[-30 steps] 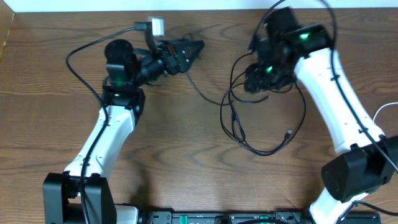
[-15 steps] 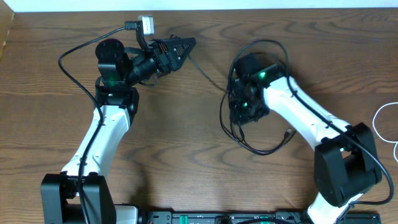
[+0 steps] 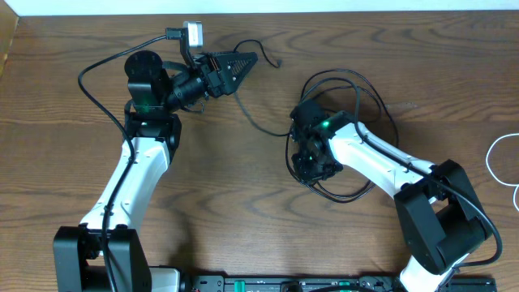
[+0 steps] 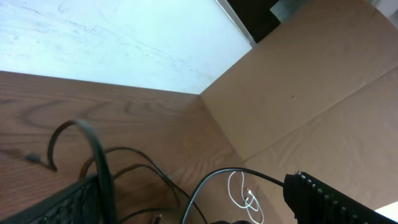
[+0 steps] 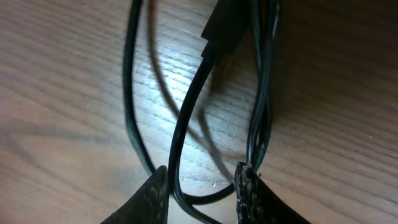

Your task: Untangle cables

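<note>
Right of centre on the wooden table (image 3: 243, 203), thin black cables (image 3: 332, 75) lie in loose, overlapping loops. The right claw (image 3: 312, 162) is lowered onto the left side of this heap. Its wrist camera shows the two fingertips a narrow gap apart, with one black strand passing between them but not pinched, and several more strands lying just against one fingertip. A small black plug (image 5: 221, 28) sits just beyond. One strand trails from the heap up and to the left, toward the left claw (image 3: 247, 61), which is near the far edge of the table. Its wrist camera shows the fingers spread wide, with a strand crossing the gap; whether it touches either finger is unclear. A white cable (image 3: 491, 154) lies well apart at the right edge. These cords look light, limp and smooth, so they would likely slip through a loose grip and drag their neighbours along when pulled. A firm pinch on a single strand, or close behind a plug where the cord is thicker, seems the safest hold. Taking several strands together risks tightening the snarl.
</note>
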Motion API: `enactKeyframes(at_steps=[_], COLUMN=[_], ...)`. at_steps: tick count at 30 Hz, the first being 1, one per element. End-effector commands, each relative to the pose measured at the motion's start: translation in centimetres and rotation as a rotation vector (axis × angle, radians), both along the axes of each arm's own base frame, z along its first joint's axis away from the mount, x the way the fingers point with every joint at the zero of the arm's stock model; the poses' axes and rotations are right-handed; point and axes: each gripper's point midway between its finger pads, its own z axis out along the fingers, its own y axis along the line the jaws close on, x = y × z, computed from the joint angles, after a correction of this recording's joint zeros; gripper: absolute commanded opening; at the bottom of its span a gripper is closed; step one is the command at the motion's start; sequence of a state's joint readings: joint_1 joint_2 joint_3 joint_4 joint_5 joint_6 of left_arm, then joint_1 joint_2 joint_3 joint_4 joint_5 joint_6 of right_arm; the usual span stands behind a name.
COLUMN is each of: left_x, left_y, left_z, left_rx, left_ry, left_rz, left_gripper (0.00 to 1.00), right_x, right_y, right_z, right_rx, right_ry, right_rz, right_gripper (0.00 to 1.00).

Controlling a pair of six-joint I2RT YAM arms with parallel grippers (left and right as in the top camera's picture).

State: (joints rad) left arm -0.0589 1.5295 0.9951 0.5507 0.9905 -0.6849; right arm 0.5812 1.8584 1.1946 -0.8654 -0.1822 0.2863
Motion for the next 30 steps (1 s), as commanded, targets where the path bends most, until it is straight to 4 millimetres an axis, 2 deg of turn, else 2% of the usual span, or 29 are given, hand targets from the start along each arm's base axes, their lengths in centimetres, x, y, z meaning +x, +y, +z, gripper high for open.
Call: enactKeyframes(at_steps=[1,4,5,10,14,18,20,23,24,25,30], left_x=[-0.4,-0.4,-0.4,-0.4,-0.6,-0.7,-0.7,-0.7,-0.7,-0.6,-0.2], left_y=[-0.1,-0.1,-0.1,-0.1,-0.1,-0.1,-0.1,-0.1,-0.1,0.0,0.3], left_z=[0.8,0.8,0.8,0.7,0.0,-1.1,-1.5,-1.5,-1.5,-1.6,-2.1], left_rx=[-0.008,-0.008,-0.008,-0.008,-0.006,0.026,0.039,0.045,0.051,0.054,0.071], left_ry=[-0.015,-0.015,-0.015,-0.011,0.027,0.048,0.05,0.041,0.032,0.033,0.046], left_rz=[-0.02,-0.02,-0.019,-0.02,-0.027,-0.03,-0.031,-0.031,-0.032,-0.023,0.007], left_gripper=[0.92,0.93,0.92,0.92,0.92,0.92,0.92,0.92,0.92,0.92,0.92], right_x=[-0.1,0.2,0.3,0.4,0.9,1.7,2.2,3.2,3.5,3.7,3.4], right_y=[0.0,0.5,0.8,1.7,3.6,4.3,4.6,5.2,5.4,5.6,4.9], right_z=[-0.3,-0.3,-0.3,-0.1,0.8,2.6,4.3,8.3,9.8,12.3,18.4], right_rx=[-0.012,0.005,0.016,0.058,0.161,0.195,0.215,0.266,0.285,0.313,0.361], right_ry=[-0.005,-0.02,-0.025,-0.026,-0.031,-0.062,-0.094,-0.173,-0.2,-0.243,-0.331], right_rz=[-0.032,-0.025,-0.023,-0.018,-0.008,-0.006,0.003,0.018,0.02,0.023,0.034], right_gripper=[0.27,0.21,0.16,0.01,0.01,0.01,0.01,0.01,0.01,0.01,0.01])
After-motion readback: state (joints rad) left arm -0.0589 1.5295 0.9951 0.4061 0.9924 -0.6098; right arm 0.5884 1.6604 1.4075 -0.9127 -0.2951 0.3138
